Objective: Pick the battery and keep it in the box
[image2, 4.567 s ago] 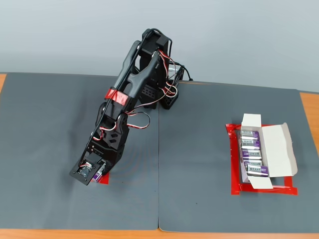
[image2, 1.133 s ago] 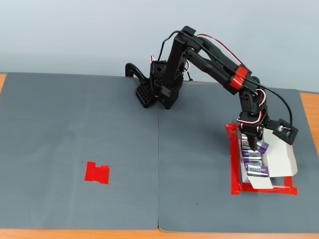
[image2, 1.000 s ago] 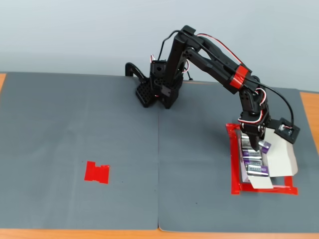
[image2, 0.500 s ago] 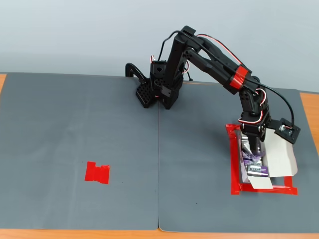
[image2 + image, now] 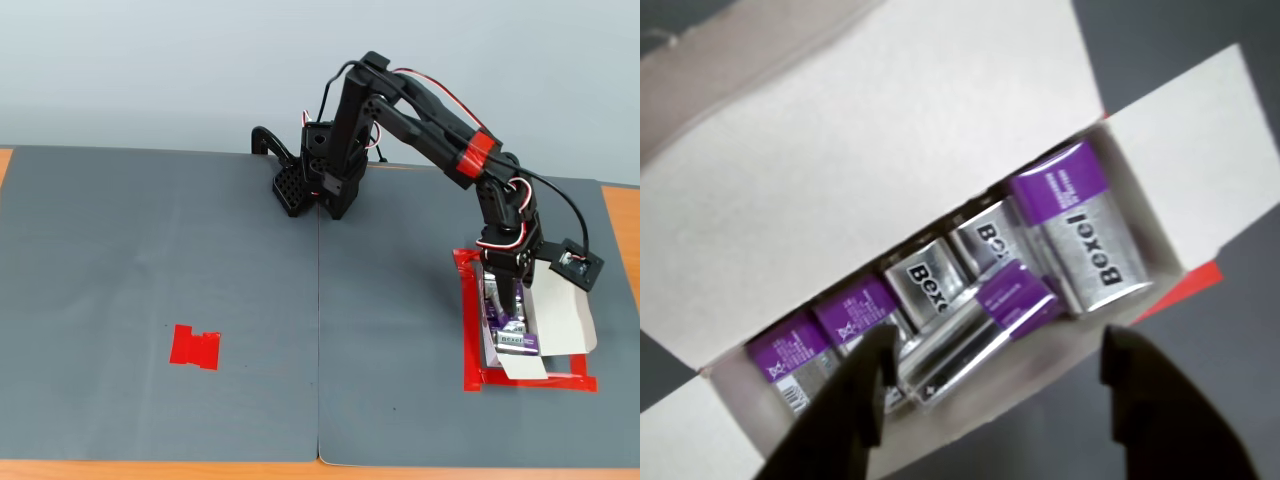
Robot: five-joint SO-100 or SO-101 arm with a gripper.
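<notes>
Between the spread fingers, just beyond their tips in the wrist view, the battery (image 5: 975, 335) lies tilted on top of the others already in the box (image 5: 840, 180), its long axis running diagonally from lower left to upper right. It is silver with a purple end. The gripper (image 5: 990, 400) holds nothing and hovers above the box, which sits inside the red tape outline (image 5: 470, 330).
</notes>
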